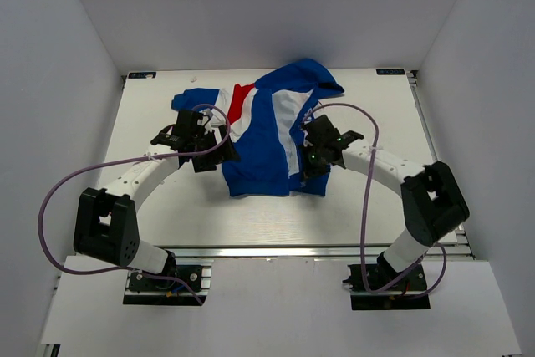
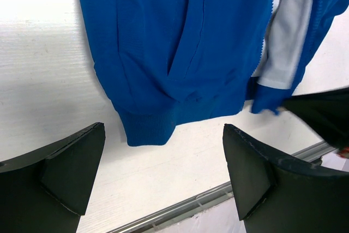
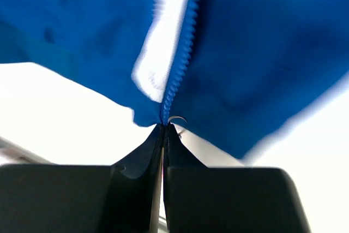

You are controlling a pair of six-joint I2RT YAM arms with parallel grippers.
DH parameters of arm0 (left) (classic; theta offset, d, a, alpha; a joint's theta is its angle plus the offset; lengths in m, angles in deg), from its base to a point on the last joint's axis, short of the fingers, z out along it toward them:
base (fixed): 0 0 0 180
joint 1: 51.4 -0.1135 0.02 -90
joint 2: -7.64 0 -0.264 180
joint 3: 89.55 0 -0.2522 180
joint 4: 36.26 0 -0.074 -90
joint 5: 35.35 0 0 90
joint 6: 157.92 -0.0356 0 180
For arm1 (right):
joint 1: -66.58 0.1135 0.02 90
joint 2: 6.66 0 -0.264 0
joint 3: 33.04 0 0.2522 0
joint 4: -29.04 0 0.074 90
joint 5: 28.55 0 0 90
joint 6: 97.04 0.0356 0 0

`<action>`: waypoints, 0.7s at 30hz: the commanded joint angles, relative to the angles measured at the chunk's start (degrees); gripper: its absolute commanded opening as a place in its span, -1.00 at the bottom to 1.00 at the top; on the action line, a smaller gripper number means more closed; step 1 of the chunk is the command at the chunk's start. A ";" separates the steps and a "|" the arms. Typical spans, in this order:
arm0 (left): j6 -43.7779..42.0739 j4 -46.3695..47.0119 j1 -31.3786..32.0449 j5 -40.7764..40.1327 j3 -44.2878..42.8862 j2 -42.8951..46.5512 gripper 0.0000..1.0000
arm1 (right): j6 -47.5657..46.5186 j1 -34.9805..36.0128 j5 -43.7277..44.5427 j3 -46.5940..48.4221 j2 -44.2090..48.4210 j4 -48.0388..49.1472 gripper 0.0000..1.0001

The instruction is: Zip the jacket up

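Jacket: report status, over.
Left gripper open, empty, near jacket. Right gripper shut on jacket at zipper foot. Zipper not yet closed. Nothing blocking.

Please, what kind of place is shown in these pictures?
Probably a robot test cell in a laboratory: a white table boxed in by plain white walls, two arms bolted at its edge, and one jacket.

The white table (image 1: pixel 192 206) carries the blue jacket (image 1: pixel 259 156) (white and red panels showing), spread towards its far side
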 commanded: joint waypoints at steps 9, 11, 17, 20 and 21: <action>-0.95 0.07 0.32 -0.74 0.21 0.43 0.96 | -5.26 7.96 35.92 16.80 1.48 -28.04 -1.00; -0.95 -0.45 0.23 -0.92 0.13 0.43 0.96 | -4.83 11.99 38.56 19.52 -1.95 -30.66 -1.00; -0.77 -1.60 0.15 -2.41 0.48 0.78 0.96 | -6.05 22.02 35.43 22.08 -10.56 -28.31 -1.00; -0.68 -1.69 0.23 -2.76 1.09 0.35 0.96 | -5.97 22.82 31.39 22.17 -13.99 -24.72 -1.00; -0.60 -1.43 0.23 -2.68 1.70 0.26 0.96 | -6.05 22.83 30.41 21.91 -14.52 -23.49 -0.97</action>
